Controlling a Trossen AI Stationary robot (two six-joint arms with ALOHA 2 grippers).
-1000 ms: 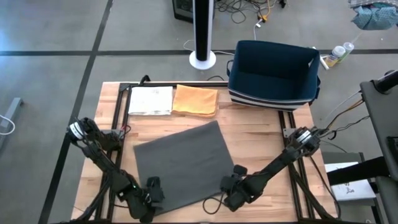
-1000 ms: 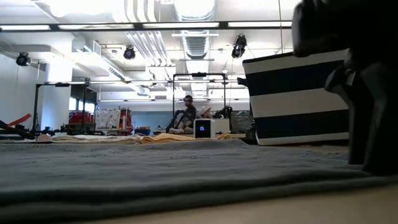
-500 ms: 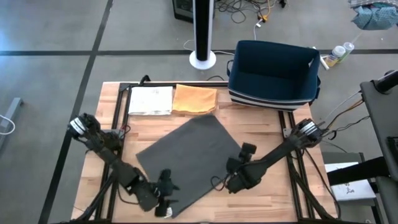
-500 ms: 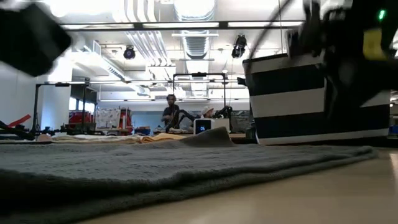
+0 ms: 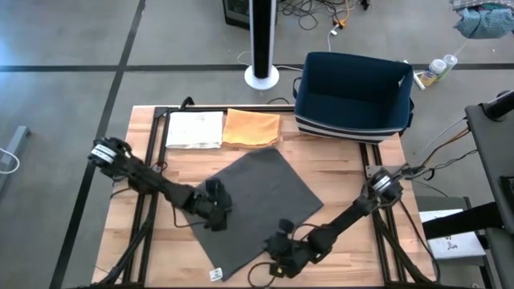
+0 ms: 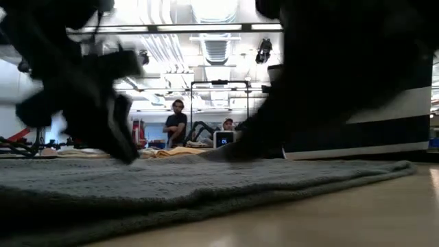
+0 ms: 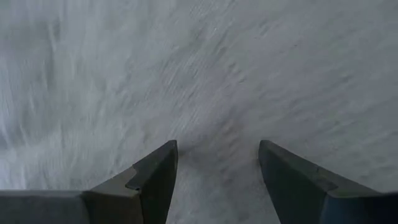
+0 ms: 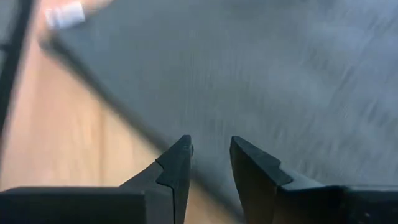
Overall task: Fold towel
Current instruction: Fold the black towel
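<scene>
A grey towel lies flat on the wooden table, set as a diamond, with a white tag at its near corner. My left gripper is over the towel's left part; in the left wrist view it stands open, with the towel's pile filling the frame. My right gripper is at the towel's near right edge; in its wrist view it shows a narrow gap and nothing between the fingers. My left gripper points steeply down at the towel's left part, fingers spread; I cannot tell whether their tips touch the cloth. My right gripper slants down over the towel's near right edge; I cannot tell whether it touches the cloth either.
At the far edge lie a white cloth and an orange cloth. A dark blue striped basket stands at the far right. People show in the room behind. Bare wood lies right of the towel.
My left gripper has swung from the towel's near left corner toward the far side and the right, onto the towel. My right gripper went toward the far edge, then back toward the near edge and the left. The towel has turned a little on the table.
</scene>
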